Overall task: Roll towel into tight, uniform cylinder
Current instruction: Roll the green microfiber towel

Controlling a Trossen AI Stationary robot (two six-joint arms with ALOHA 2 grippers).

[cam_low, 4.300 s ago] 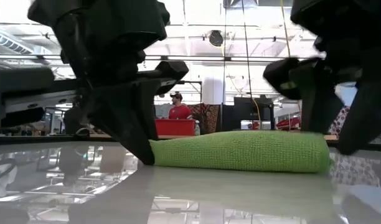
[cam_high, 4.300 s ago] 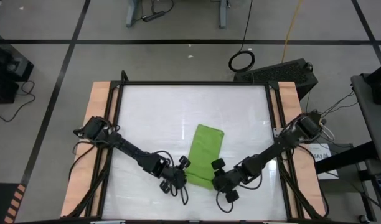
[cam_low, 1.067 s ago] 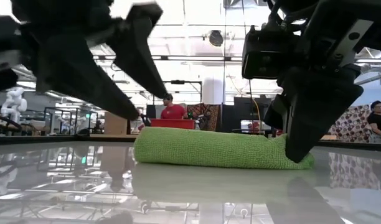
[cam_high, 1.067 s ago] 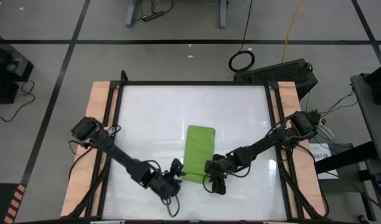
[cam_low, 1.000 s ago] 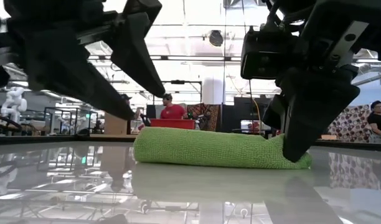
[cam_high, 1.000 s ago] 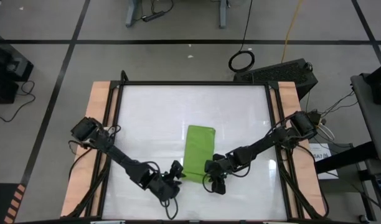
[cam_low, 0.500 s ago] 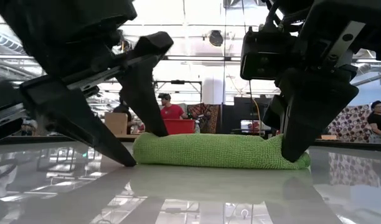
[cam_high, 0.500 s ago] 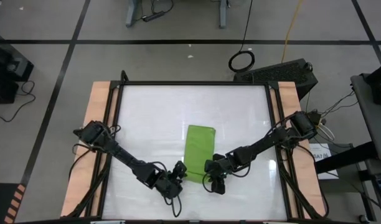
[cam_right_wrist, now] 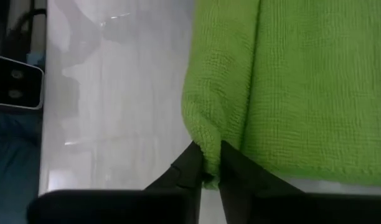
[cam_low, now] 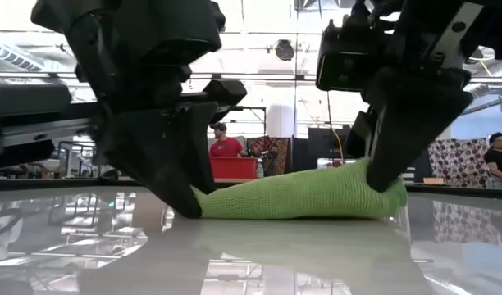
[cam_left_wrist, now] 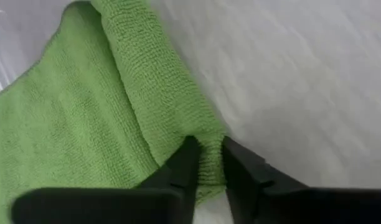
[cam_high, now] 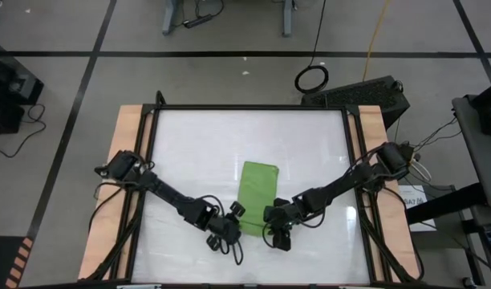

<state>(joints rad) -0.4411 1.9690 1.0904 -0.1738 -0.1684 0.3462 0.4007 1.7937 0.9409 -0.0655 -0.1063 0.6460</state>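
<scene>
Small lime-green soft-fabric towel (cam_high: 256,195) lies just below centre of the high view on the glossy white desk (cam_high: 197,152), its near end already rolled into a thick fold. Left gripper (cam_high: 233,221) has its fingers (cam_left_wrist: 184,165) clamped on the roll's left corner; right gripper (cam_high: 269,218) has its fingers (cam_right_wrist: 192,163) pinched on the right corner, lifting it slightly in the low view. Cloth looks light, limp, easily bunched; likely slides on the slick desk. Best hold: both roll ends, even tension.
</scene>
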